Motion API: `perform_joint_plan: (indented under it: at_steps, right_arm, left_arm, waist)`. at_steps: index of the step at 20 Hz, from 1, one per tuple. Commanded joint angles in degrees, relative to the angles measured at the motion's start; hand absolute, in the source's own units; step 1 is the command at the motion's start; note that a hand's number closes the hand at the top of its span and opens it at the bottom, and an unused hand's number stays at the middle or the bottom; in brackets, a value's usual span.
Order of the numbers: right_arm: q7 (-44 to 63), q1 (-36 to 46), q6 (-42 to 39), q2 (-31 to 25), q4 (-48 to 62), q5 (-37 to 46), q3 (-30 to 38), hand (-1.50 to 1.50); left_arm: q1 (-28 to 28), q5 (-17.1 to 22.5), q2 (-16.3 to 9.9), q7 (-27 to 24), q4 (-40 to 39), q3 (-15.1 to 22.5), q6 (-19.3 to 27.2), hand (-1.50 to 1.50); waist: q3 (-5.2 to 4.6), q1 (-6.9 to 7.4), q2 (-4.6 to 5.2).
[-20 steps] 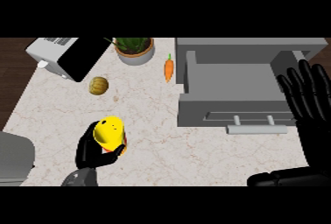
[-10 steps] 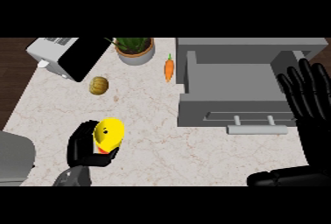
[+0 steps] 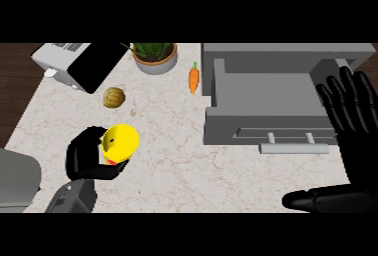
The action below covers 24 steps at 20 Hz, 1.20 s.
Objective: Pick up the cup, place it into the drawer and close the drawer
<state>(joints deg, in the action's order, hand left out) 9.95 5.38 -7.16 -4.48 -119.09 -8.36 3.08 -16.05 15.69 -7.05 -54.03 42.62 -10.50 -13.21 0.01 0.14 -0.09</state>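
At counter's lower left, left hand [image 3: 87, 159] curls round yellow cup [image 3: 120, 143]; right hand [image 3: 353, 112] spread, fingers up.

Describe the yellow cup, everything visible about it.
The yellow cup is smooth and glossy, with a small dark mark on its side and a bit of red at its lower end. It sits tilted in the left hand, whose black fingers curl round it, over the marble counter's left side, away from the open drawer.

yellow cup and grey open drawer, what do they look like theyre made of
The yellow cup, held in the left hand, looks like smooth glossy plastic or glazed ceramic: bright yellow with a small dark mark and a bit of red. The grey open drawer looks like matte painted metal or laminate: flat even grey, square edges, bar handle. Neither can be told for certain.
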Motion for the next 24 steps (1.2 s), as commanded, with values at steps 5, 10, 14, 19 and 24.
perform_joint_plan:
  at_steps: [5, 10, 14, 19, 24]
  right_arm:
    - [2.72, 0.03, 0.18, -1.27, -1.42, -0.94, 1.5, -1.5]
    - [2.83, -0.6, 1.17, 0.05, -3.21, 0.54, -0.43, -1.5]
    - [1.51, -0.59, 0.24, -0.24, -2.31, -0.82, 0.63, -1.5]
    - [-4.16, -2.58, -3.2, -1.44, 2.49, -2.2, 3.0, -1.5]
    - [-2.58, -4.05, -2.78, -1.47, -1.1, -1.86, 2.76, -1.5]
  left_arm:
    - [3.09, -0.17, 1.76, 13.16, 22.59, 7.47, 0.24, 1.5]
    - [0.91, 1.52, 3.18, 21.91, 30.83, 8.82, 2.91, 1.5]
    - [-1.47, 1.93, 5.45, 30.75, 39.97, 10.69, 8.51, 1.5]
    - [-8.6, 0.03, 6.98, 38.31, 43.82, 13.39, 16.75, 1.5]
    - [-17.6, -1.32, 5.93, 43.95, 41.64, 12.0, 19.75, 1.5]
  waist:
    - [0.1, 0.75, -0.37]
    - [0.01, 0.01, -0.09]
    - [0.02, 0.06, -0.11]
    - [0.03, -0.3, 0.0]
    - [0.02, -0.43, 0.01]
